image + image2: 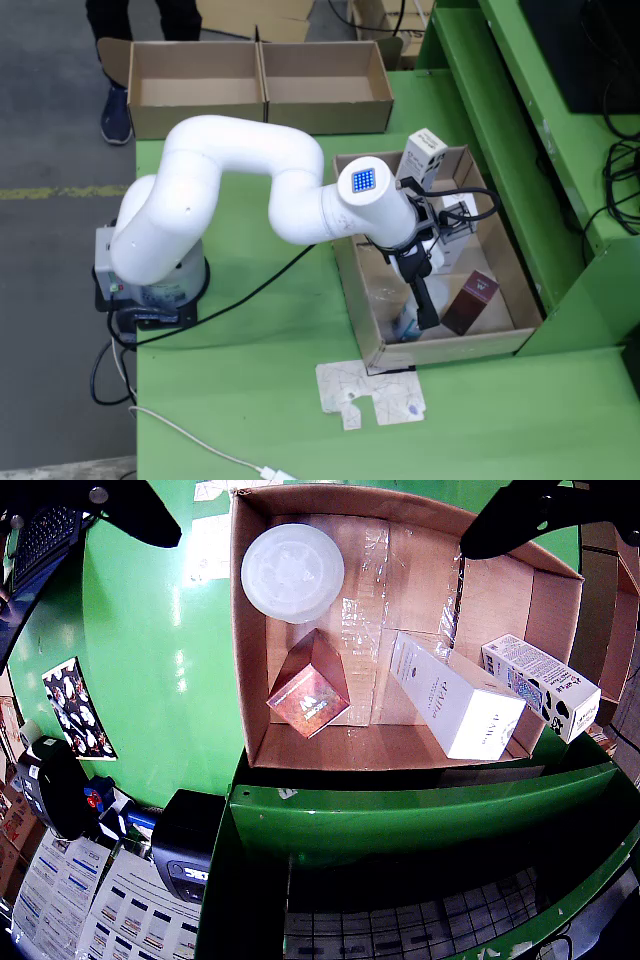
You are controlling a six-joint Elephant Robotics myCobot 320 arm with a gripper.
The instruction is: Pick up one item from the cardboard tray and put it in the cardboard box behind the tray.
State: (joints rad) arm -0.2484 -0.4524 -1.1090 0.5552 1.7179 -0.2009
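Pincer (320,510) fingers frame the riding view's top corners, spread wide, empty. Below: tray (255,720) holding round translucent lid (292,570), reddish box (309,691), white carton (456,702), patterned carton (540,685) leaning on the wall. Fixed view shows the cardboard box (260,85) behind; arm hides the lid there.

1 tray (252,660), 3 cartons (455,702), 1 round tub (292,572)
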